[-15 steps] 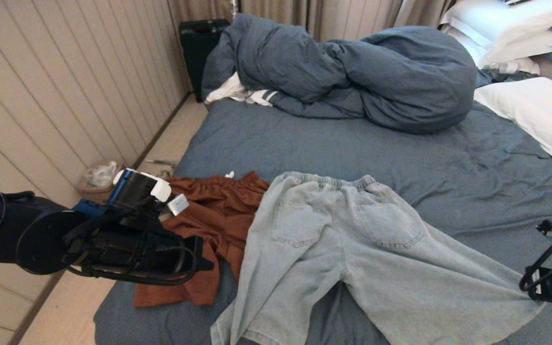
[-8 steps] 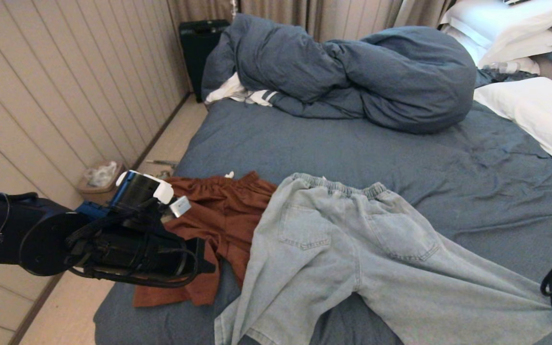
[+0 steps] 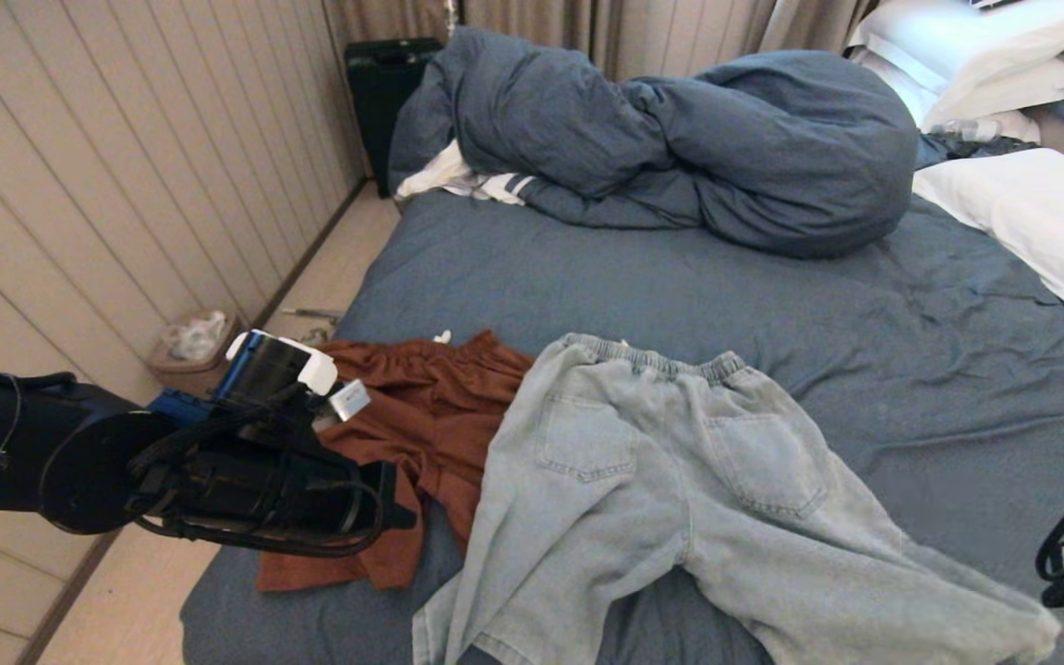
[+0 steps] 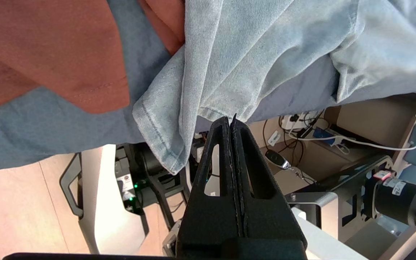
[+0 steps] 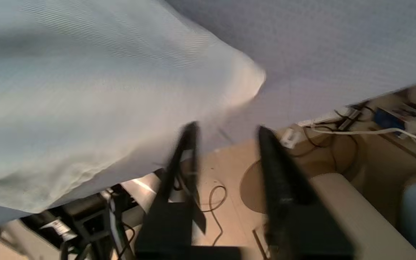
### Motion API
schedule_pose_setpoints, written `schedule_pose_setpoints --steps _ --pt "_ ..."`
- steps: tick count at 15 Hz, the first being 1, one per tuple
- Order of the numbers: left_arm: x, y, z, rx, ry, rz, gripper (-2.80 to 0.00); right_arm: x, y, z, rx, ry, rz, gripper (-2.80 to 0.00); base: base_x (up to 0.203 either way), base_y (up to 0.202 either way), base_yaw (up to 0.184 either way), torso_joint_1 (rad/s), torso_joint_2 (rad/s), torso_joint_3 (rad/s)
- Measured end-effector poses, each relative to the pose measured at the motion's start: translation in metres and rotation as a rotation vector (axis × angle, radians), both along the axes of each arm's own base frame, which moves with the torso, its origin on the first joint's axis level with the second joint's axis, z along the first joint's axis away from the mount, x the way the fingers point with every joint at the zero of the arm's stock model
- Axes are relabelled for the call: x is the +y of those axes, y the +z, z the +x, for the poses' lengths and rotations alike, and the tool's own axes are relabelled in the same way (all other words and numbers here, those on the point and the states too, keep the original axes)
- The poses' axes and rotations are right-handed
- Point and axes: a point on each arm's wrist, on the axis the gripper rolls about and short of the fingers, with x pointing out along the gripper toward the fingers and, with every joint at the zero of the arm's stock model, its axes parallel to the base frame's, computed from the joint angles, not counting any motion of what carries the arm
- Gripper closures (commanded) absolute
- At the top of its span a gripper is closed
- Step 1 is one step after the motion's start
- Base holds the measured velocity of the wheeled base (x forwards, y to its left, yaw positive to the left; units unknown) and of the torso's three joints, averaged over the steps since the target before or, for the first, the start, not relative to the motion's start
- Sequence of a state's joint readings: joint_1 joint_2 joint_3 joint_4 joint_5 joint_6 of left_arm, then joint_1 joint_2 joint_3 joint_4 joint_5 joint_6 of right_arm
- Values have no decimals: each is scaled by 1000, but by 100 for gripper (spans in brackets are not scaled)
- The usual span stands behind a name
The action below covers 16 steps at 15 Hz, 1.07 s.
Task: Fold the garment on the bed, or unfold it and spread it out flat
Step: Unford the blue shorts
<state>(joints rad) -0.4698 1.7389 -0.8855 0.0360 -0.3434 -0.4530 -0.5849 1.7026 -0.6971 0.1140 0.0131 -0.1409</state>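
I see a black suitcase (image 3: 382, 88) by the bed's far left corner, a small waste bin (image 3: 192, 348) on the floor along its left edge, and beige curtains (image 3: 606, 28) behind.

The middle of the bed (image 3: 643, 286) is open sheet, a wide clear band running from the wall-side edge across toward the pillows (image 3: 1040, 208). The far edge is blocked by the bunched duvet (image 3: 680, 139), piled high, with a black case (image 3: 382, 92) standing past the far wall-side corner. Along the near edge the pale jeans (image 3: 680, 489) sprawl across most of the width, overlapping the rust shorts (image 3: 421, 425) toward the near wall-side corner. Bare sheet shows between the jeans' legs and near the pillow-side near corner.
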Motion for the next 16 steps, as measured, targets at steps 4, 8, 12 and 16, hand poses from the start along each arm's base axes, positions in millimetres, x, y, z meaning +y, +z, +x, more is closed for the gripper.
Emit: schedule_pose_setpoints --steps 4,8,12,16 --pt "0 0 0 -1 -2 2 0 2 5 -5 -43 29 33 -280 0 0 0 0 0 0" --pt "1 0 -1 -2 -2 2 0 8 31 -6 -172 62 25 0 0 0 0 0 0 0" --pt "-5 -1 -4 4 -23 3 0 38 54 12 -265 158 31 0 0 0 0 0 0 0" --pt "-14 -6 -10 22 -56 10 0 101 37 27 -197 374 107 0 0 0 0 0 0 0"
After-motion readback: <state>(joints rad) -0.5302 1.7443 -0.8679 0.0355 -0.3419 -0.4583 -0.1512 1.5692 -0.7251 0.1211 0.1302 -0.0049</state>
